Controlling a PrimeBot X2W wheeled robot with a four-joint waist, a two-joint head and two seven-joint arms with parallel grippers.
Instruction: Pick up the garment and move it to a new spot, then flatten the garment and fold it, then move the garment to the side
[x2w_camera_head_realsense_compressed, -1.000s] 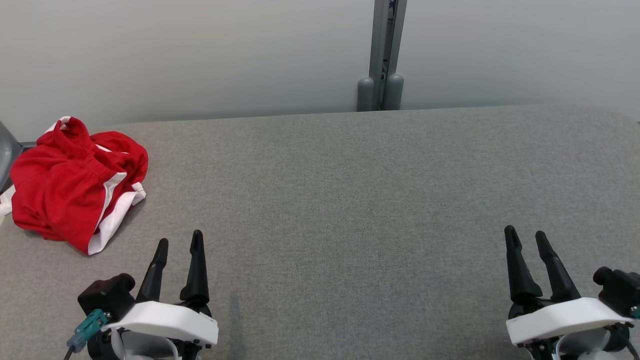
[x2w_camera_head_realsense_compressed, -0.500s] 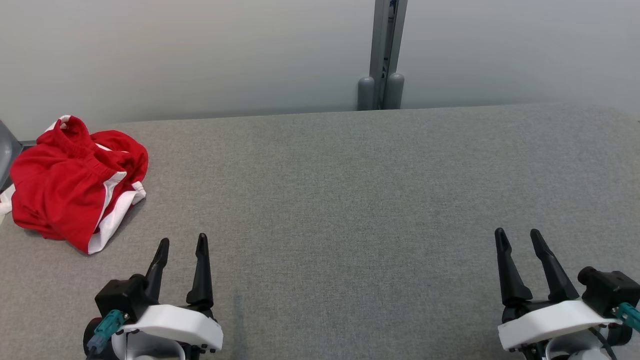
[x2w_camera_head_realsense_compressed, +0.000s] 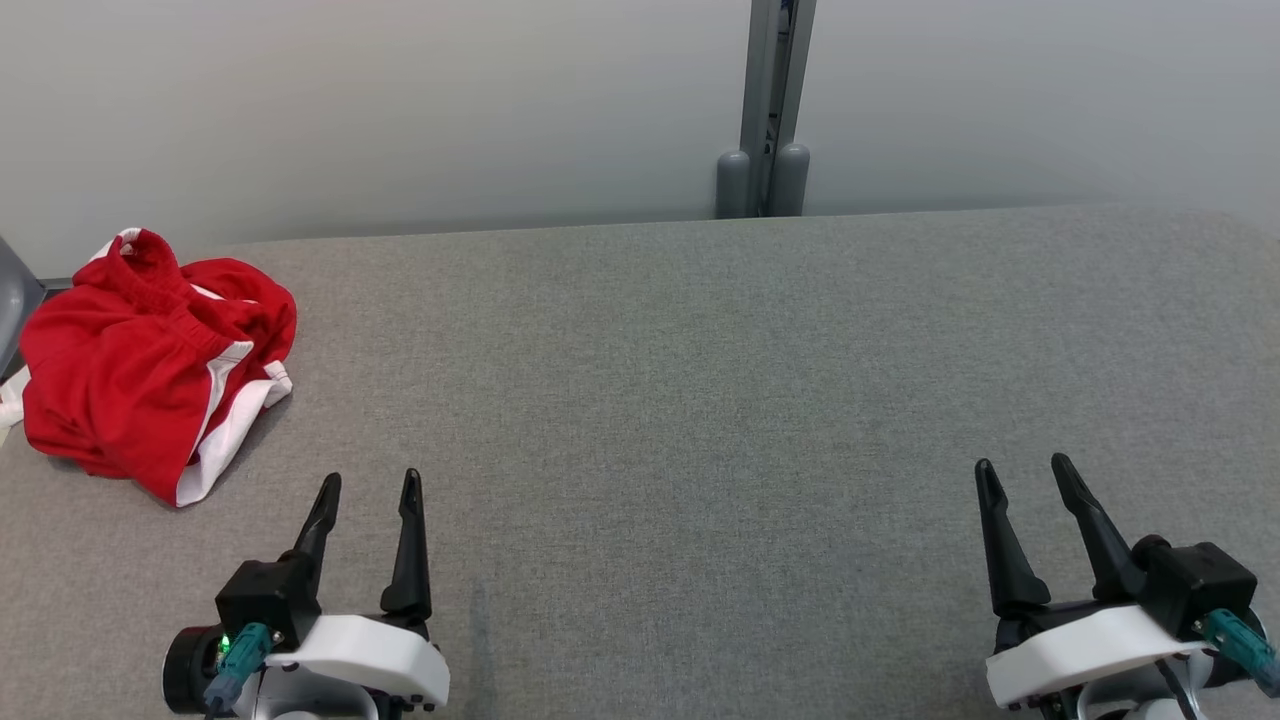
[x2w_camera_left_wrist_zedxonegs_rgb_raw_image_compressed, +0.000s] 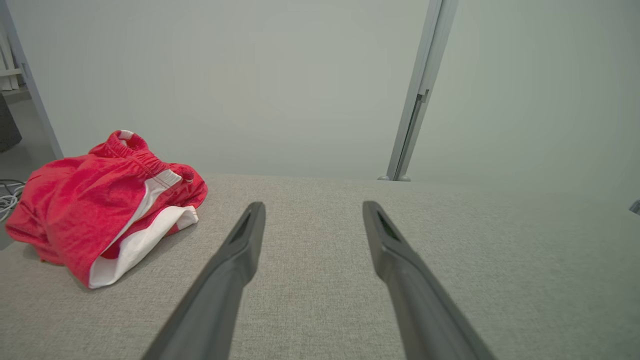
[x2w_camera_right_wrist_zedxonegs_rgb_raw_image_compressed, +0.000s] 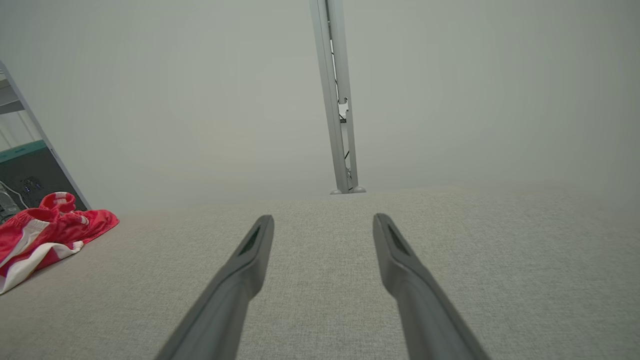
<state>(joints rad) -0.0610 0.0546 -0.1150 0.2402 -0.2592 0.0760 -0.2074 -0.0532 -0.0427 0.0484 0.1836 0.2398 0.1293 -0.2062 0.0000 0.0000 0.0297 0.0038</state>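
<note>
The garment (x2w_camera_head_realsense_compressed: 140, 370) is a crumpled pair of red shorts with white side panels, lying at the far left edge of the grey table (x2w_camera_head_realsense_compressed: 700, 400). It also lies left of the fingers in the left wrist view (x2w_camera_left_wrist_zedxonegs_rgb_raw_image_compressed: 100, 220) and far left in the right wrist view (x2w_camera_right_wrist_zedxonegs_rgb_raw_image_compressed: 45, 235). My left gripper (x2w_camera_head_realsense_compressed: 370, 485) hovers open near the table's front, to the right of and nearer than the garment, empty. My right gripper (x2w_camera_head_realsense_compressed: 1022, 472) stands open and empty at the front right. Both gaps (x2w_camera_left_wrist_zedxonegs_rgb_raw_image_compressed: 312, 210) (x2w_camera_right_wrist_zedxonegs_rgb_raw_image_compressed: 322, 222) show bare cloth.
A grey metal post (x2w_camera_head_realsense_compressed: 765, 110) with two rounded feet stands against the pale wall behind the table's far edge. A dark grey object (x2w_camera_head_realsense_compressed: 12, 300) pokes in at the left edge beside the garment. Shelving and white cables (x2w_camera_left_wrist_zedxonegs_rgb_raw_image_compressed: 7, 200) lie beyond the table's left end.
Both grippers have stayed almost in place and turned a little. The garment has not moved.
</note>
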